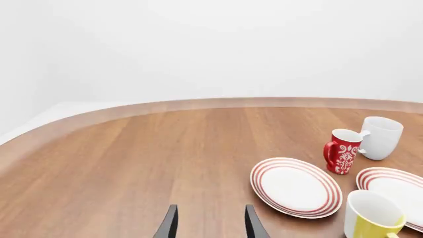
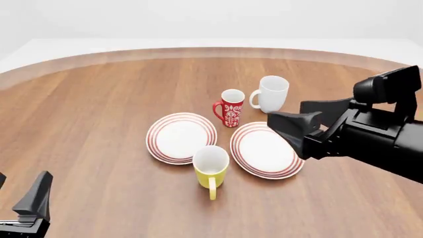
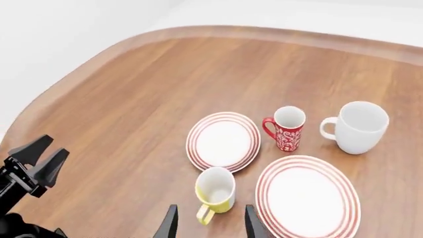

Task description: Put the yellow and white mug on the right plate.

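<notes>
Left gripper (image 2: 29, 206): parked at the table's near edge, at 8 o'clock from the mug, well apart; jaws spread, holding nothing.
Yellow mug (image 2: 211, 166): upright on bare wood, handle toward the near edge, just beside both plates, resting on neither. Not yet lifted.
Right gripper (image 3: 210, 222): hovers to the right of the mug; fingers apart, empty.
Right plate (image 2: 266, 150): at 2 o'clock from the mug, bare.
Left plate (image 2: 181, 137): at 11 o'clock, bare.
Red mug (image 2: 231, 107): beyond the plates.
White mug (image 2: 272, 93): farthest.
Progress: nothing done; grasp, carry and set-down all remain.
</notes>
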You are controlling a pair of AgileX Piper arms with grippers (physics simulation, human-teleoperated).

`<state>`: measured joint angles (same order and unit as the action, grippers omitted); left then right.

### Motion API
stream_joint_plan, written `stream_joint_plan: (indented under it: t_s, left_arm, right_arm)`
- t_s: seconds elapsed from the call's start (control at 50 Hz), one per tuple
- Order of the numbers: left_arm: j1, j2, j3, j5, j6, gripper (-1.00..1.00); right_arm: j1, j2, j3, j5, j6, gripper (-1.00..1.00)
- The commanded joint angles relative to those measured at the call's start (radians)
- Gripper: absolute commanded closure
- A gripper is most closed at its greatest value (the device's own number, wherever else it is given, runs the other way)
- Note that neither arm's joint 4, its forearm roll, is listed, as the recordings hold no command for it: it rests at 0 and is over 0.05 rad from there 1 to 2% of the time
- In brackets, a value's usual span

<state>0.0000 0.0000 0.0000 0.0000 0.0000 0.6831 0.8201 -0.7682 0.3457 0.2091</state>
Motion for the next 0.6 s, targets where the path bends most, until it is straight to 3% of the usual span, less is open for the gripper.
stream_joint_plan:
  t_s: [0.02,0.42,0.6]
  left_arm:
    - [0.0,0.0,0.0,0.0,0.0,-1.0]
    - [0.0,0.007,-0.004,-0.002,0.0,-1.0]
    - [0.0,0.007,-0.004,-0.002,0.0,-1.0]
  right_arm:
    - [0.045,0.067,-0.067,0.024,-0.005,-1.0]
    - [0.013,0.076,-0.09,0.059,0.009,-1.0]
    - [0.02,0.122,-0.102,0.076,0.091,-1.0]
